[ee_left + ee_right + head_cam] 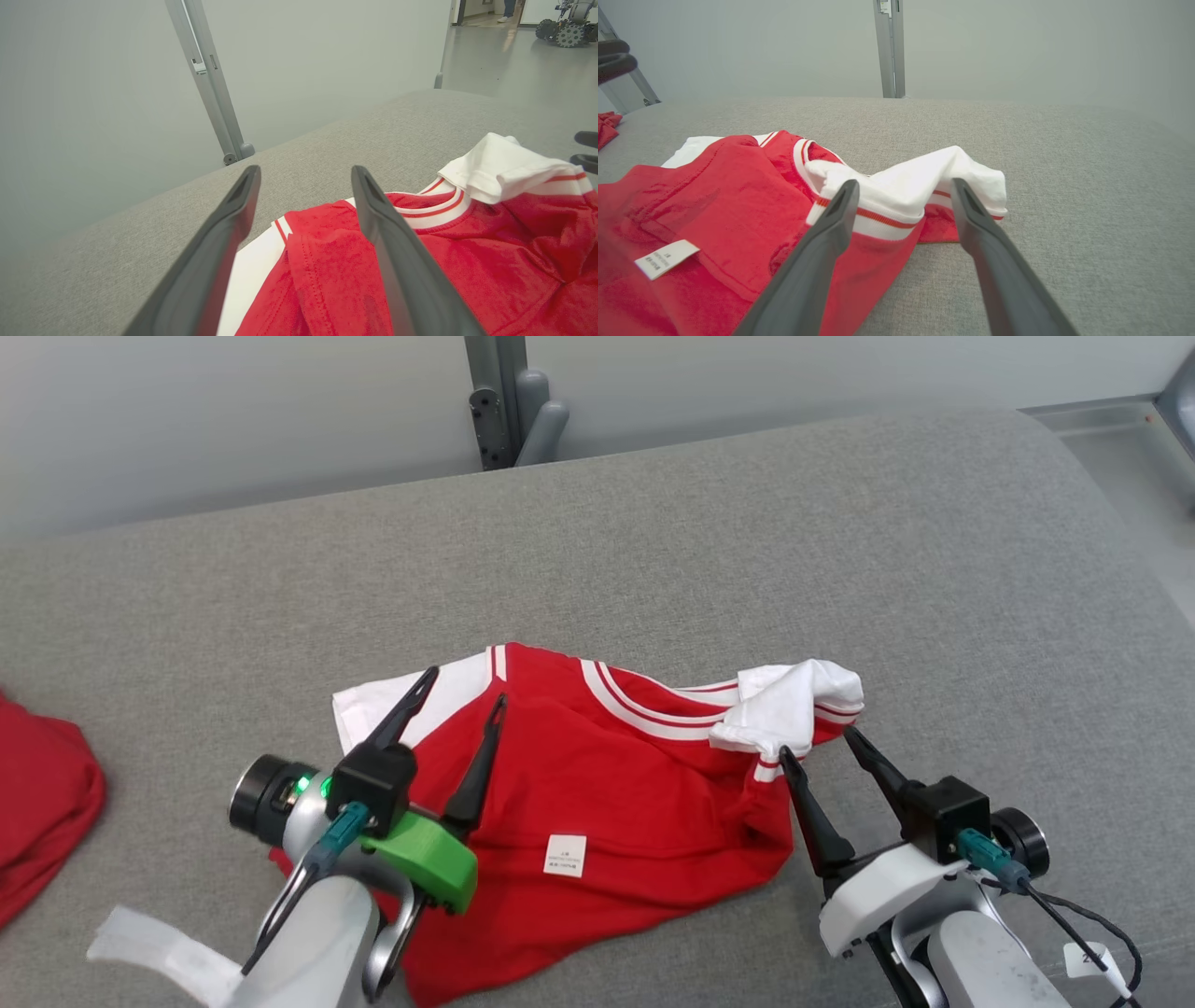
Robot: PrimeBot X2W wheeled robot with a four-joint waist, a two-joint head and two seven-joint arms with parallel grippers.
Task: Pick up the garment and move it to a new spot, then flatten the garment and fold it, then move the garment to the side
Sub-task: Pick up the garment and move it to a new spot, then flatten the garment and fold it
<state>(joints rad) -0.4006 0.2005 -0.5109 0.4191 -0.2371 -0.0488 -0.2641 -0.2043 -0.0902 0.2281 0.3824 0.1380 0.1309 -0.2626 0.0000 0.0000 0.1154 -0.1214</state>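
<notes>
The red-and-white garment (607, 784) lies rumpled near the front edge of the grey worktop (747, 541), neither flattened nor folded (one white sleeve (794, 705) is bunched up). The left gripper (467, 684) and right gripper (816, 742) hover at its shoulders, both spread wide and empty; flattening, folding and moving aside remain

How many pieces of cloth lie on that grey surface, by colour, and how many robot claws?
Red-and-white shirt: 1
Plain red cloth: 1
Grippers: 2, left gripper and right gripper
Total: 4

garment (607, 793) on table (747, 541), other cloth (37, 803) left
</notes>
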